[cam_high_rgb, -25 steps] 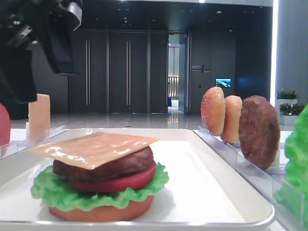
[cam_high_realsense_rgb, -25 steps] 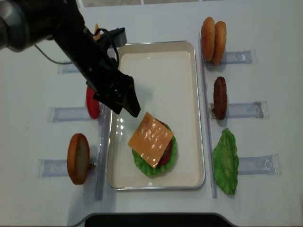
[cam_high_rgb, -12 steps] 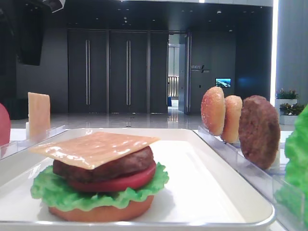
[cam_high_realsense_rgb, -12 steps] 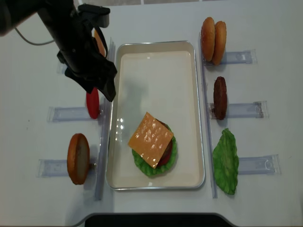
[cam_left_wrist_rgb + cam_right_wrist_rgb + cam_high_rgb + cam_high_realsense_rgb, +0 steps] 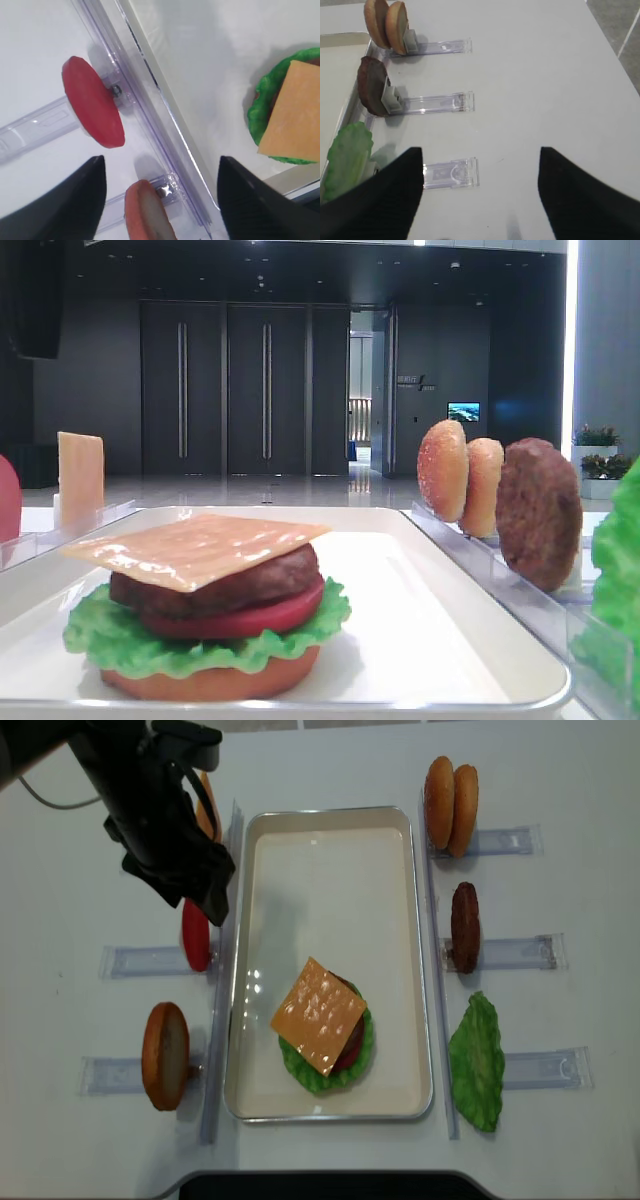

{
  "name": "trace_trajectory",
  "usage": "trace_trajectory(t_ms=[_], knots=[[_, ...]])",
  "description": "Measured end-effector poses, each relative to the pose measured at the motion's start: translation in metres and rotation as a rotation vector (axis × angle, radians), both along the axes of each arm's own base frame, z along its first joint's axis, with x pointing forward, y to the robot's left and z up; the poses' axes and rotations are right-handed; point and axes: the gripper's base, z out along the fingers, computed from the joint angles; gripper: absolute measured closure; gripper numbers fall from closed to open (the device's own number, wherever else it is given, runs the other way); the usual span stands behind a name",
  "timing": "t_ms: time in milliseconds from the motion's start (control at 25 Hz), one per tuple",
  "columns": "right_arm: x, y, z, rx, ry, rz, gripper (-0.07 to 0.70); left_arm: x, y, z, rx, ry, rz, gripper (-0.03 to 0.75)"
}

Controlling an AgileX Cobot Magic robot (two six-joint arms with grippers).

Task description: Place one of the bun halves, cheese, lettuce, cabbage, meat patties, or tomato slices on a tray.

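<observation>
On the white tray sat a stack near its front end: a bun half at the bottom, then ruffled lettuce, a tomato slice, a meat patty, and a square of cheese draped on top, corners overhanging.

The left pincer hovered over the surface just left of the tray, above the upright red tomato slice in its clear holder. From the left wrist view its two dark fingers stood well apart with nothing between them, and a bun half on edge showed below, between them.

That same bun half stood on edge further forward on the left. A cheese slice stood upright at the far left.

On the right side of the tray, two bun halves leaned together in a holder, a spare patty stood on edge nearer the front, and a loose lettuce leaf came nearest of all.

The right pincer hung over bare surface beside the last holder, its fingers spread wide and holding nothing.
</observation>
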Motion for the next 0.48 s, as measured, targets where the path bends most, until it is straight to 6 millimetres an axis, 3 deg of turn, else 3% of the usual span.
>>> trace_trajectory(t_ms=[280, 480], knots=[[0.000, 0.000, 0.000, 0.000, 0.000, 0.000, 0.166, -0.009, 0.008, 0.022, 0.013, -0.077, -0.005, 0.192], [0.000, 0.000, 0.000, 0.000, 0.000, 0.000, 0.166, -0.005, 0.026, 0.025, 0.016, -0.085, 0.068, 0.192]])
